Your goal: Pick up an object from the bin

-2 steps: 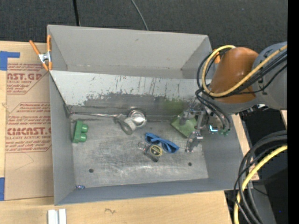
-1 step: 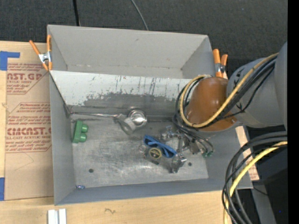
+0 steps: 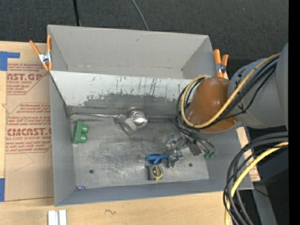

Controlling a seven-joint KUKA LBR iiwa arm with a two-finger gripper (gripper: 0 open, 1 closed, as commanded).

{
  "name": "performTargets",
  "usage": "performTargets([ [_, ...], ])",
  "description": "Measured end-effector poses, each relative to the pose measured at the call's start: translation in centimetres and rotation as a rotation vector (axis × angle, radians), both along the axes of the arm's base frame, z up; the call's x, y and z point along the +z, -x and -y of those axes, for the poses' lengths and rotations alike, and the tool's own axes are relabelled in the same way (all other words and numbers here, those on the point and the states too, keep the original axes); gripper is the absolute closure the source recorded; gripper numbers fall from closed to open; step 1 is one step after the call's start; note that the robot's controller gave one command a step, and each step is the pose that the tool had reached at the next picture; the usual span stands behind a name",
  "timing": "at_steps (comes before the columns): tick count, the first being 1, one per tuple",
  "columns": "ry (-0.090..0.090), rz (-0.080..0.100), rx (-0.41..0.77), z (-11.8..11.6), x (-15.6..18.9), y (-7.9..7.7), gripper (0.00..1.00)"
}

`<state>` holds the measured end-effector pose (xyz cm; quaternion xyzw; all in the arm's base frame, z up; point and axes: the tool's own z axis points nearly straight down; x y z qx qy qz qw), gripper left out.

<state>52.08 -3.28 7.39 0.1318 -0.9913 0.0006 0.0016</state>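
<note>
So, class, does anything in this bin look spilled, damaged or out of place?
Nothing stands out. The green block lies at the left, the metal scoop mid-bin, and a blue piece and a small dark round thing lie by the gripper.

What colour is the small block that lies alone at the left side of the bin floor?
The block is green, seen in the camera view.

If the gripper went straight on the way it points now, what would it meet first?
Probably the small blue thing lying right by the gripper, toward the bin's front. Depth is unclear, so it may touch the bare bin floor beside it instead.
</note>
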Motion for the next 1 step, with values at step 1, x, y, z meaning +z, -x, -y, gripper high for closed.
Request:
performTargets([
  [1, -0.001, 0.011, 0.191, -0.19, 13.20, 2.57, 1.00],
])
